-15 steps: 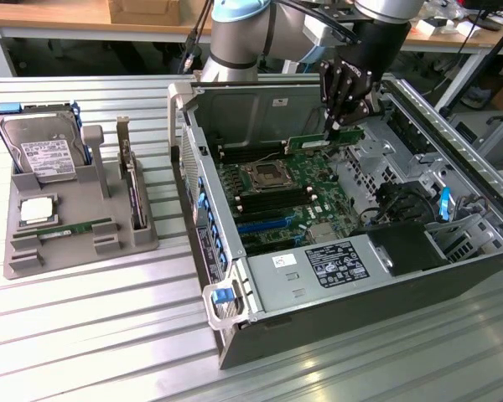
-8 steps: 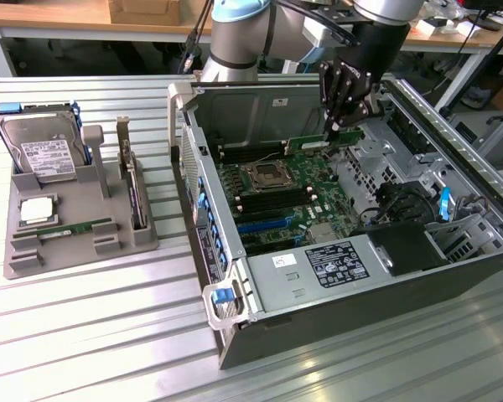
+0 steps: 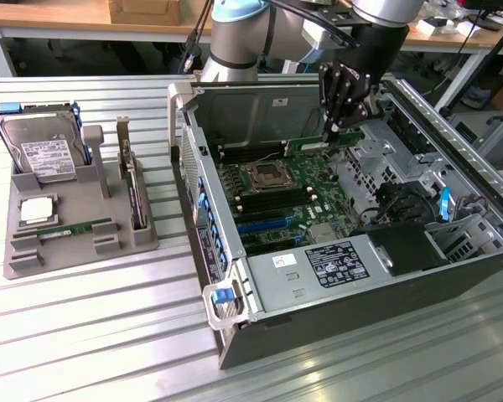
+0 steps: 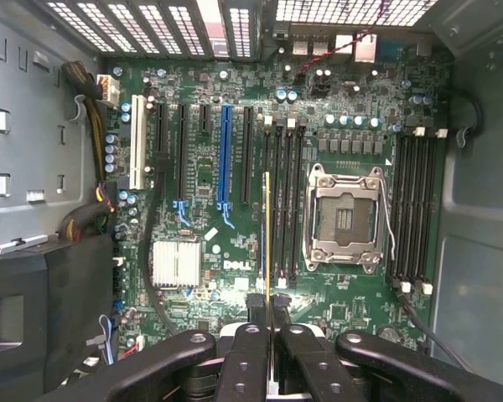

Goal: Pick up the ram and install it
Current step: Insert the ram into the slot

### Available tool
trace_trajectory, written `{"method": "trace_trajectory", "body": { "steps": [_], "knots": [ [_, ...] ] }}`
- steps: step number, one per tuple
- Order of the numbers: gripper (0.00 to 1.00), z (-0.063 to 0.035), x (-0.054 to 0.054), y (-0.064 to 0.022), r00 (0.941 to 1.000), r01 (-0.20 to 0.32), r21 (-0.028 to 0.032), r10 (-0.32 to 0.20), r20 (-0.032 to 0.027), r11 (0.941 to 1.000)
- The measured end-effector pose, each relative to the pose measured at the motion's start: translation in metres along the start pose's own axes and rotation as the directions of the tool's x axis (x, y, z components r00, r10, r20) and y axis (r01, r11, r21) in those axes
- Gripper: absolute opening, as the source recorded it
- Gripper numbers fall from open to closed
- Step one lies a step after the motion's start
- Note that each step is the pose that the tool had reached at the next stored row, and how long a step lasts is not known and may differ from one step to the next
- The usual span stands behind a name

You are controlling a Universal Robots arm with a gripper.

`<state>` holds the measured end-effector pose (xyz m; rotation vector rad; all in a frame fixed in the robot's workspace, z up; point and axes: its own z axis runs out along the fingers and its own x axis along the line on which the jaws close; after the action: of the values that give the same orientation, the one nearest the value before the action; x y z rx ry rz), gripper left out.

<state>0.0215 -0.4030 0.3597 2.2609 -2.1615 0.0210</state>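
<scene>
My gripper (image 3: 336, 132) hangs inside the open computer case (image 3: 453, 276), shut on the ram (image 3: 312, 143), a thin green stick held level above the motherboard (image 3: 277, 201). In the wrist view the ram (image 4: 267, 226) appears edge-on, running out from between the black fingertips of the gripper (image 4: 268, 306). It hovers over the black memory slots (image 4: 282, 193) beside the empty processor socket (image 4: 345, 216). Its lower edge does not touch a slot.
A grey tray (image 3: 33, 255) on the exterior view's left holds a hard drive (image 3: 42, 151), a square silver processor chip (image 3: 35, 209), an upright expansion card (image 3: 134, 193) and another green stick (image 3: 75, 227). More memory slots (image 4: 415, 209) lie beyond the socket. Case walls surround the board.
</scene>
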Motion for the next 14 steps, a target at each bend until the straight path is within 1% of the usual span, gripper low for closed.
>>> {"method": "trace_trajectory", "body": {
  "steps": [14],
  "knots": [
    [0.12,0.0037,-0.0001,0.0,1.0,0.0,0.0,0.0,0.0,1.0]
  ]
}}
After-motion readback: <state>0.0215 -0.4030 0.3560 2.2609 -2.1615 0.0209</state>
